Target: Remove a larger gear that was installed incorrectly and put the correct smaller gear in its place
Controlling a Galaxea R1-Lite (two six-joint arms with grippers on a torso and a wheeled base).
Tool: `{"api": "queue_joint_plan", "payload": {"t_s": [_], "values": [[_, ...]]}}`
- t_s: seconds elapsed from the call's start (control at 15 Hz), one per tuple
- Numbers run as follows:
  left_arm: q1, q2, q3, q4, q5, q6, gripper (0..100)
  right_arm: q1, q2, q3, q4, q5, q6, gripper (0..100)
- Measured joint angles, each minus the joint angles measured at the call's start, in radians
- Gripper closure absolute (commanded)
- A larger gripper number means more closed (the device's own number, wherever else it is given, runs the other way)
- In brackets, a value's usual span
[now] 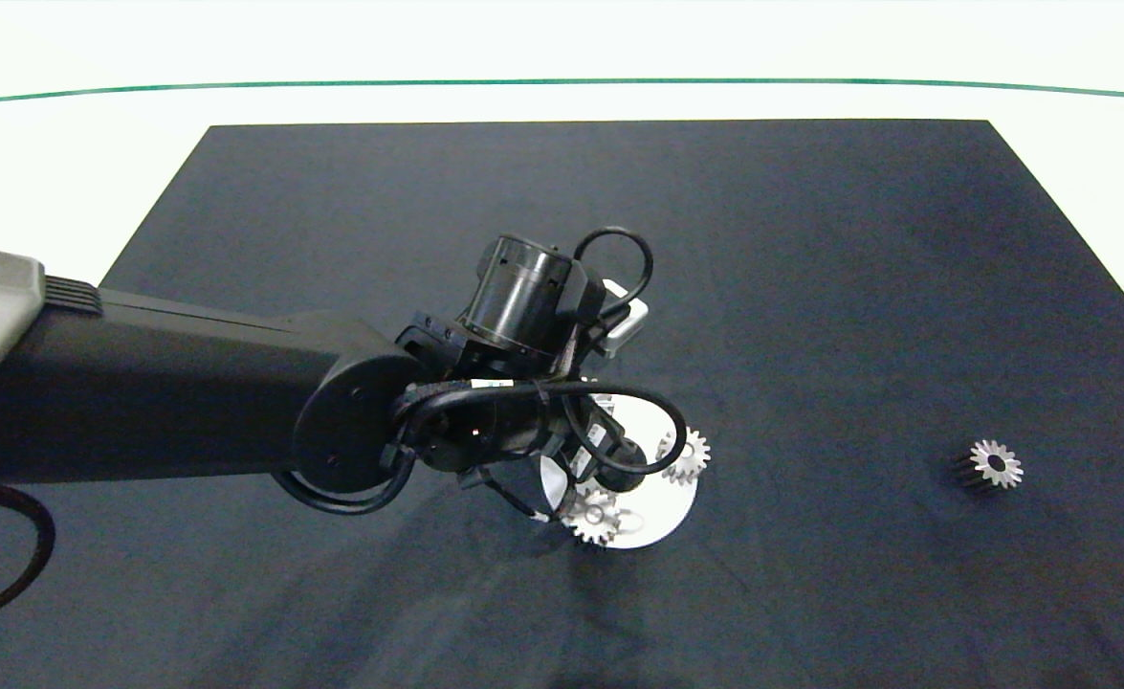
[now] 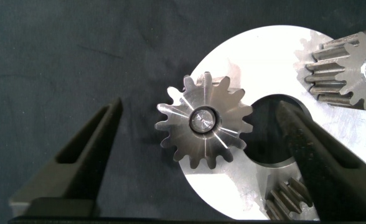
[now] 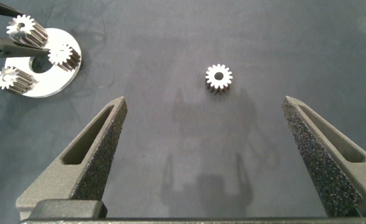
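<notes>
The larger gear (image 2: 205,121), pale silver with blunt teeth, sits on a pin at the edge of the round silver plate (image 2: 245,56). In the head view it lies at the plate's far edge. My left gripper (image 2: 200,104) hangs open over it. One finger (image 2: 89,162) is above the mat and the other finger (image 2: 320,155) is above the plate's centre hole, neither touching the gear. The smaller gear (image 1: 992,466), sharp-toothed with dark flanks, lies alone on the mat far right. My right gripper (image 3: 205,99) is open and empty, short of that gear (image 3: 218,77).
Two more small gears stand on the plate, one at its right (image 1: 684,456) and one at its near edge. A black mat (image 1: 810,287) covers the table. The left arm and its cables (image 1: 236,402) cross from the left.
</notes>
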Motion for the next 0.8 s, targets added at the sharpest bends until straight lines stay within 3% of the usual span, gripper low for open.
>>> {"api": "queue_joint_plan", "payload": {"t_s": [0.27, 0.8], "values": [[-0.001, 0.007, -0.001, 0.000, 0.000, -0.007, 1, 0.000, -0.001, -0.001, 0.000, -0.001, -0.001, 0], [0.004, 0.010, -0.003, -0.001, 0.000, -0.007, 17, 0.000, -0.002, -0.001, 0.000, -0.001, -0.001, 0]]}}
